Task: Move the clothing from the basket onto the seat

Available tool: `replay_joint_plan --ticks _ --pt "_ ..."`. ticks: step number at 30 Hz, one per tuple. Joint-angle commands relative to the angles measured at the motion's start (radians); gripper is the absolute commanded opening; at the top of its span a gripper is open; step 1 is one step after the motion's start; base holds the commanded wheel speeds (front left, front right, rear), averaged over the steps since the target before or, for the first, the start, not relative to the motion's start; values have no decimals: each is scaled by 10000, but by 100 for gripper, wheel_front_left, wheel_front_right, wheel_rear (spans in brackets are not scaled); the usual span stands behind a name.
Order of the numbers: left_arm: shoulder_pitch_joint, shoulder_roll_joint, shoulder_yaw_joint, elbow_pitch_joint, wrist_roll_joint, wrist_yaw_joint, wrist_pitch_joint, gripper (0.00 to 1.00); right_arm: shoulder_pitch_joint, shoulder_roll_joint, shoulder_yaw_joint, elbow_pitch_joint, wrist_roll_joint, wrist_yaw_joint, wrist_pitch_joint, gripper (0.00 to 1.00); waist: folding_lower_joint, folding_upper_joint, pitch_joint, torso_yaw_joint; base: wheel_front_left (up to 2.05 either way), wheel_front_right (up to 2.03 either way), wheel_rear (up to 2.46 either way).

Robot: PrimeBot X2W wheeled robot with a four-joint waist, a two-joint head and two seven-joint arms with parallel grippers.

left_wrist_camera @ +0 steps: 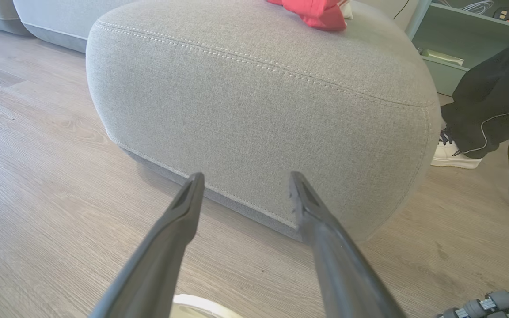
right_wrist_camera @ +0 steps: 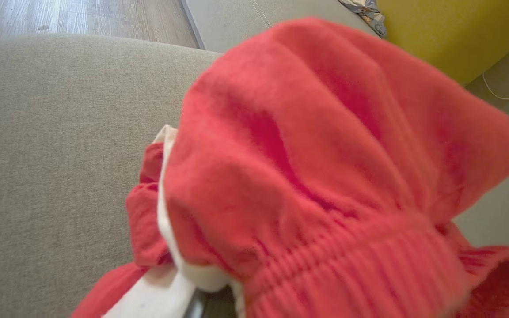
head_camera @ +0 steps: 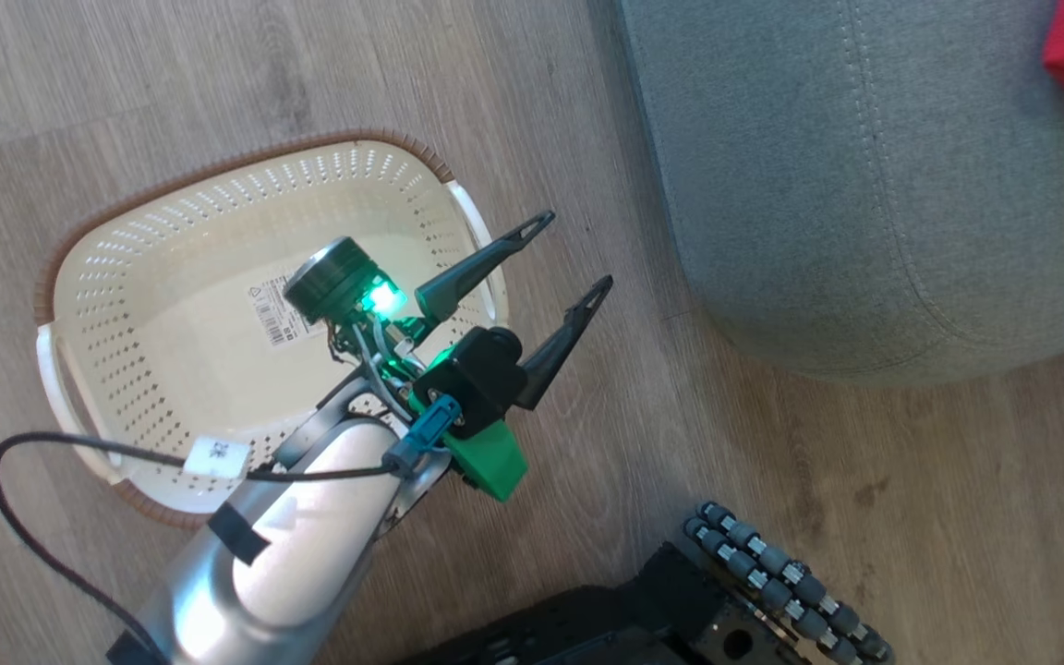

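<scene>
Because bunched clothing [right_wrist_camera: 307,168] covers the right gripper's fingers, closed on it, its long axis is unclear; left gripper [head_camera: 576,249] open, facing seat [head_camera: 818,185].

Printed matter, head view. A white barcode sticker [head_camera: 271,310] lies on the floor of the cream basket [head_camera: 218,199]. It shows a triangular symbol, bars and fine print, all too small to read. At 7 o'clock from it, a white tag [head_camera: 216,456] on the black cable [head_camera: 98,447] bears a dark code mark, likewise illegible.
</scene>
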Motion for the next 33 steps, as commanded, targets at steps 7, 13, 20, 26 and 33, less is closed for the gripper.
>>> replay_joint_plan --ticks 7,13,20,26,33 --pt "-32 152 -70 -261 82 136 -42 100 147 -64 308 198 -288 -2 -183 100 0 1 -472 -163 0 0 0" --pt "36 -36 -282 -177 -38 257 -42 100 291 88 580 284 -762 -2 -225 100 0 1 -1092 -215 0 0 0" --pt "246 -367 -261 -182 -346 379 -42 100 475 299 1068 322 -1162 -2 -250 100 0 1 -2079 -198 0 0 0" --pt "636 -553 -190 -149 -476 396 -42 100 779 386 1522 24 -1391 -2 -299 100 0 1 -2943 -132 0 0 0" --pt "1068 -725 130 -219 -574 535 -42 100 1376 452 1726 -1289 -920 -2 -311 100 0 1 -3892 41 0 0 0"
